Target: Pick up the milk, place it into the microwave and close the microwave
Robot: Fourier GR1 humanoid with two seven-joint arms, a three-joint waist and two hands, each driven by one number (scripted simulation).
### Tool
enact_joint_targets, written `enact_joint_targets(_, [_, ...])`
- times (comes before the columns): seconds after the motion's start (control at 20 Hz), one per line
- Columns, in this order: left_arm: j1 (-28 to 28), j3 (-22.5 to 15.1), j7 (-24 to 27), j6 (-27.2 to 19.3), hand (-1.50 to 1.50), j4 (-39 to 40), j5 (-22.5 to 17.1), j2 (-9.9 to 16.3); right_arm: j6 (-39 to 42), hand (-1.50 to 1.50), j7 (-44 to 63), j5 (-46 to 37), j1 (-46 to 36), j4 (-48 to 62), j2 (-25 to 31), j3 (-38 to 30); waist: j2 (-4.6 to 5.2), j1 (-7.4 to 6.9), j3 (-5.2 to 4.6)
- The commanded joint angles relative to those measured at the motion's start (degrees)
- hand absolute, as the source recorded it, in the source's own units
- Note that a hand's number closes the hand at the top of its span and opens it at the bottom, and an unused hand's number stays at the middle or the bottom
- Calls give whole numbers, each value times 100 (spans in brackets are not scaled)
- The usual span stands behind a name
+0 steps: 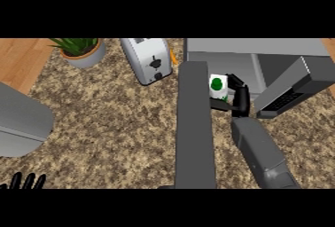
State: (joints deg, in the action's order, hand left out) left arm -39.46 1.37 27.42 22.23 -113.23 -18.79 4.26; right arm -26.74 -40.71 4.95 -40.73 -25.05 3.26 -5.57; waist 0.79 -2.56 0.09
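The milk (218, 86) is a small white carton with a green mark. My right hand (238, 96) is curled round it from the right and holds it at the mouth of the microwave (255, 48), upright. The microwave's door (196, 128) stands wide open as a long grey slab reaching toward me, just left of the carton. The control panel side (291, 91) juts out to the right of my hand. My right forearm (262, 155) comes up from the lower edge. At the lower left corner rests my left hand (23, 181), open with fingers up.
A silver toaster (149, 60) lies left of the microwave, with something orange (173, 56) behind it. A potted plant (82, 51) stands at the back left. A large grey rounded object (20, 122) sits at the left edge. The counter top (111, 119) is speckled stone.
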Motion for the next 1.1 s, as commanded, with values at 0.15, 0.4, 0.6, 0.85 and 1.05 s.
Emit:
enact_joint_targets(0.15, [155, 20, 208, 259, -150, 356, 59, 87, -226, 150, -360, -127, -571, 1149, 343, -270, 99, -208, 10])
enact_joint_targets(0.4, [365, 100, -142, 34, -150, 90, -86, 93, -510, 150, -314, -346, -948, 1471, 581, -186, 167, -284, 21])
enact_joint_targets(0.6, [306, -32, -6, 215, -150, 264, -4, 86, -814, 150, -507, -548, -1052, 1598, 823, -87, 186, -358, 19])
enact_joint_targets(0.85, [219, -111, -54, 222, -150, 73, 31, 80, -1163, 150, -621, -582, -1199, 1654, 853, -144, 223, -488, 33])
enact_joint_targets(1.05, [478, -4, 12, 142, -150, 421, 46, 32, -902, 150, -831, -271, -1280, 1455, 871, -483, 255, -442, 37])
